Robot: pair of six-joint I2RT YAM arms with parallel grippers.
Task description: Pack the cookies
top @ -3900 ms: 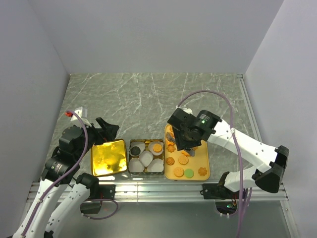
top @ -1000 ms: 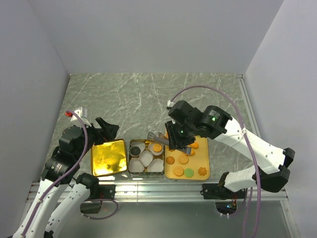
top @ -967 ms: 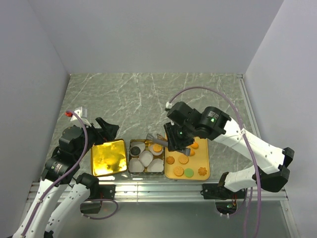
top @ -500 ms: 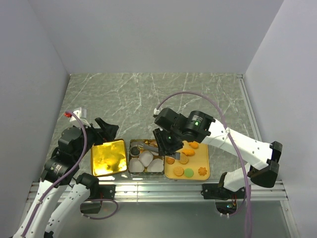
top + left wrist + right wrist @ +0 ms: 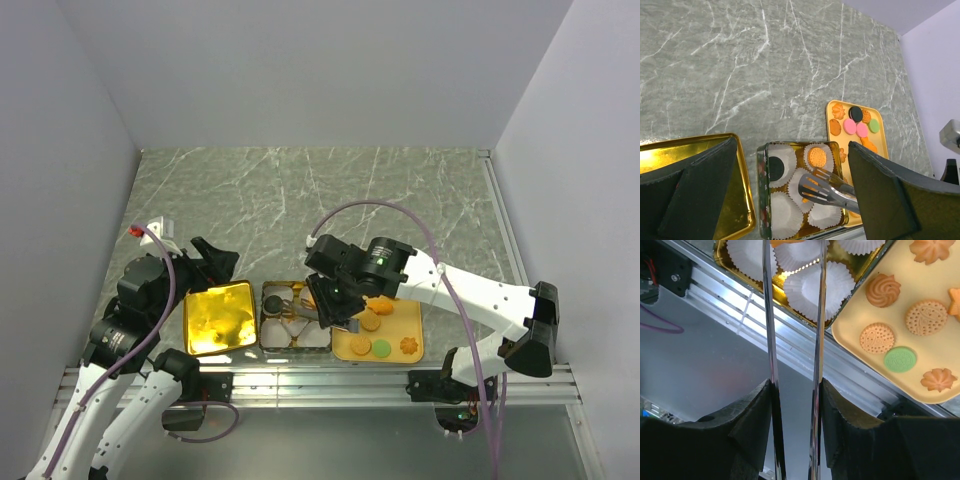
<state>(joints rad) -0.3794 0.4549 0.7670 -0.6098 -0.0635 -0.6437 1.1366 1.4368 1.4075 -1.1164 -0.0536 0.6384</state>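
Note:
My right gripper point(image 5: 340, 300) point(image 5: 795, 405) is shut on a pair of metal tongs point(image 5: 290, 308) point(image 5: 832, 192) point(image 5: 816, 315). The tong blades pinch an orange cookie point(image 5: 810, 181) just over the middle paper cup of the open tin point(image 5: 263, 318). Two cups there hold cookies, a round orange one point(image 5: 816, 156) and a black one point(image 5: 776, 167). More cookies lie on the yellow tray point(image 5: 395, 322) to the tin's right, among them a green one point(image 5: 900, 359) and pink ones point(image 5: 855, 127). Above the gold lid point(image 5: 218, 318), my left gripper point(image 5: 215, 262) point(image 5: 792, 145) hangs open and holds nothing.
Empty white paper cups point(image 5: 817, 287) fill the rest of the tin. The aluminium rail point(image 5: 790, 347) along the table's near edge runs right beside tin and tray. Grey marble tabletop point(image 5: 300, 200) stretches behind them to the walls.
My right arm has swung left from the yellow tray to over the tin, carrying the orange cookie in the tongs. The left arm has not moved.

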